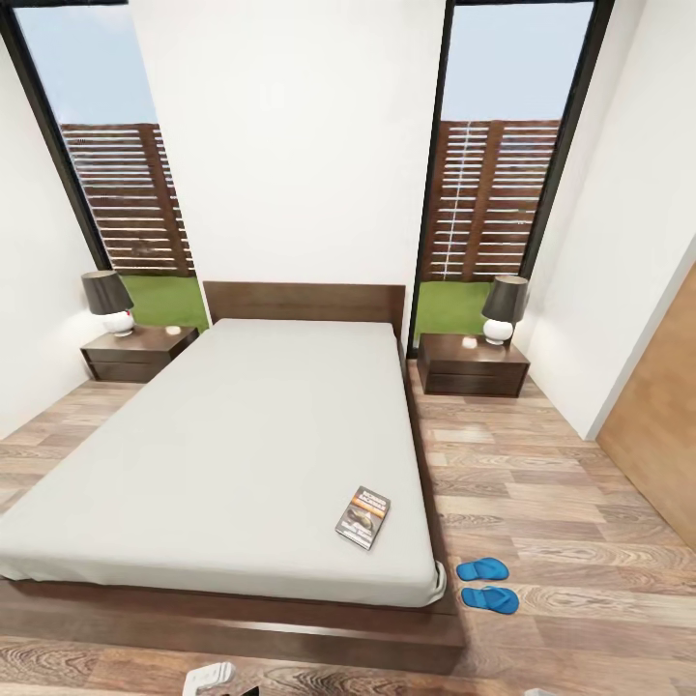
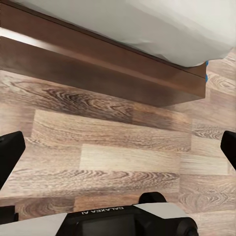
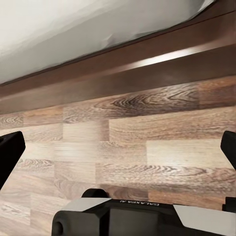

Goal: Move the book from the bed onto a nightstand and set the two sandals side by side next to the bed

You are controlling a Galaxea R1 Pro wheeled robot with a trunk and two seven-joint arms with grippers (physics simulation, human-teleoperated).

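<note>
The book [image 1: 363,517] lies flat on the grey mattress of the bed [image 1: 222,445], near its front right corner. Two blue sandals [image 1: 486,584] lie on the wood floor just right of that corner, one [image 1: 481,568] behind the other [image 1: 490,599]. A nightstand [image 1: 473,365] stands right of the headboard and a second nightstand [image 1: 137,353] left of it. My left gripper [image 2: 118,147] is open over bare floor in front of the bed frame [image 2: 98,64]. My right gripper [image 3: 118,147] is open too, above floor planks beside the bed frame [image 3: 123,73].
Each nightstand carries a lamp [image 1: 504,307] [image 1: 109,301] with a dark shade. Tall windows flank the white wall behind the headboard. A wooden door panel [image 1: 662,416] stands at the right. Open floor runs along the bed's right side.
</note>
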